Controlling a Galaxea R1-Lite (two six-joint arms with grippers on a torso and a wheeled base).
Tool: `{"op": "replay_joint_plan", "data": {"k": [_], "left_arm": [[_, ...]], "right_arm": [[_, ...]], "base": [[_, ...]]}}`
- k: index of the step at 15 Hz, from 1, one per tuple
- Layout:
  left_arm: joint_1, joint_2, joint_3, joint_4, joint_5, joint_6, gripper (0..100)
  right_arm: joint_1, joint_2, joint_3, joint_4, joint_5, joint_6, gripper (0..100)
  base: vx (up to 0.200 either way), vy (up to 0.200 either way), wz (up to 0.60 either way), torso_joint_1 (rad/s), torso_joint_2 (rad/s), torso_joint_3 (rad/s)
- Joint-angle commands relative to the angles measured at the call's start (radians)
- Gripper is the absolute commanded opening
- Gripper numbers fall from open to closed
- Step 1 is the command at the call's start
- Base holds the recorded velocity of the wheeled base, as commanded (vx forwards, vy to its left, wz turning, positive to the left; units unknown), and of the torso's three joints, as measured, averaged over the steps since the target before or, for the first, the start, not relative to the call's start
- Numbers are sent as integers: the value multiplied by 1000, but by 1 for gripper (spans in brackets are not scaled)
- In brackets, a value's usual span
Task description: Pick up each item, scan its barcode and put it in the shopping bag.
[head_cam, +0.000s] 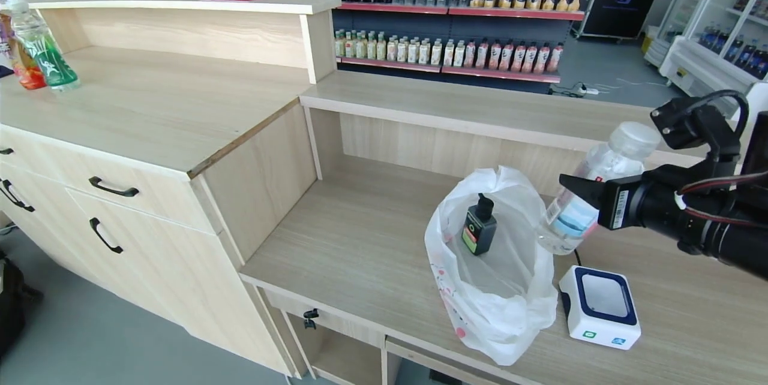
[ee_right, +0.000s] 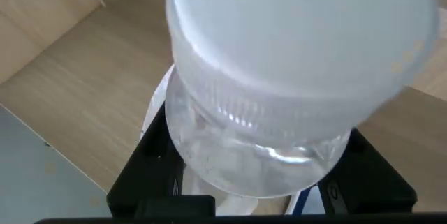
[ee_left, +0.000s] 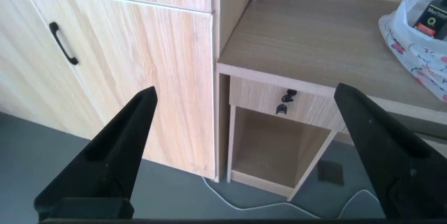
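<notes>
My right gripper [head_cam: 577, 193] is shut on a clear water bottle [head_cam: 591, 193] with a white cap [ee_right: 293, 35] and a blue-and-white label, held tilted over the lower counter, beside the bag's right rim and above the scanner. The white plastic shopping bag [head_cam: 498, 307] stands open on the lower counter with a dark pump bottle [head_cam: 479, 226] inside. A white barcode scanner [head_cam: 600, 306] with a blue-framed window sits right of the bag. My left gripper [ee_left: 244, 154] hangs open, above counter height in front of the cabinet, with nothing between its fingers. The bag [ee_left: 419, 35] lies farther off on the counter.
Two drink bottles [head_cam: 39, 46] stand on the raised counter at the far left. Cabinet doors with black handles [head_cam: 113, 188] face me below it. A wooden back ledge [head_cam: 456, 103] runs behind the bag. Shelves of bottles [head_cam: 450, 52] line the room behind.
</notes>
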Motion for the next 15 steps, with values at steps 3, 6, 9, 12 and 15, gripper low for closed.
{"op": "replay_joint_plan", "data": {"k": [3, 6, 9, 12, 15], "left_arm": [[0, 2, 0, 0, 0, 0, 100], [0, 2, 0, 0, 0, 1, 100], [0, 2, 0, 0, 0, 0, 100], [0, 2, 0, 0, 0, 0, 100], [0, 2, 0, 0, 0, 0, 100]], "right_arm": [[-12, 126, 47, -113, -1, 30, 0], [-14, 209, 134, -288, 48, 45, 0], [-21, 273, 128, -301, 101, 51, 0], [-41, 328, 125, -348, 144, 51, 0], [-51, 400, 125, -453, 194, 50, 0]], "base": [[0, 0, 0, 0, 0, 0], [0, 0, 0, 0, 0, 0], [0, 0, 0, 0, 0, 0], [0, 0, 0, 0, 0, 0], [0, 0, 0, 0, 0, 0]]}}
